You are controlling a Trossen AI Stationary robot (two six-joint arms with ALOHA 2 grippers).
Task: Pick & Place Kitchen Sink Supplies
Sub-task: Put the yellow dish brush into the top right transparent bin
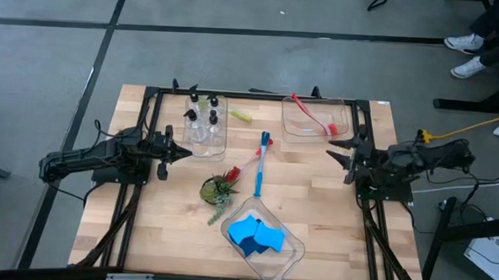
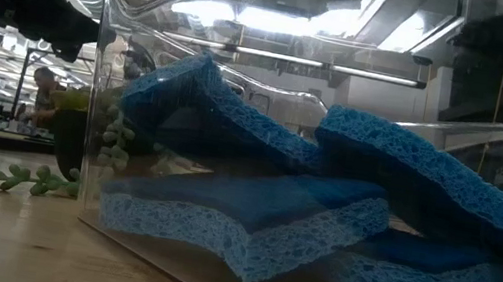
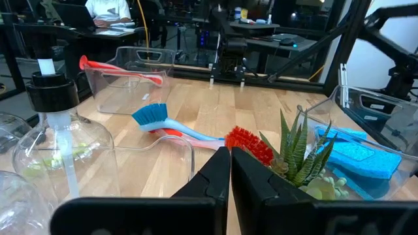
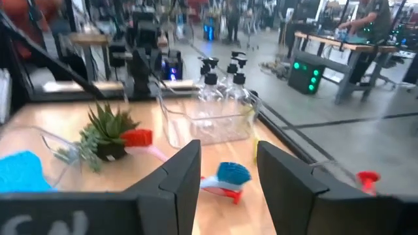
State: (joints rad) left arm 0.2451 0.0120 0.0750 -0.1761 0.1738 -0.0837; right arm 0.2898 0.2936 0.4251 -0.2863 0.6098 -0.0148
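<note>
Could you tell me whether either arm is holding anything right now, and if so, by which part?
Nothing is held. The left gripper has its jaws shut on nothing, and the right gripper has its jaws open with only air between them.

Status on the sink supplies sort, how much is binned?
Done: blue sponges in the near bin, pump bottles in the left bin, one red brush in the right bin. In hand: nothing; left gripper shut, right gripper open. Left: blue brush, red-headed brush, yellow-green brush on the table.
</note>
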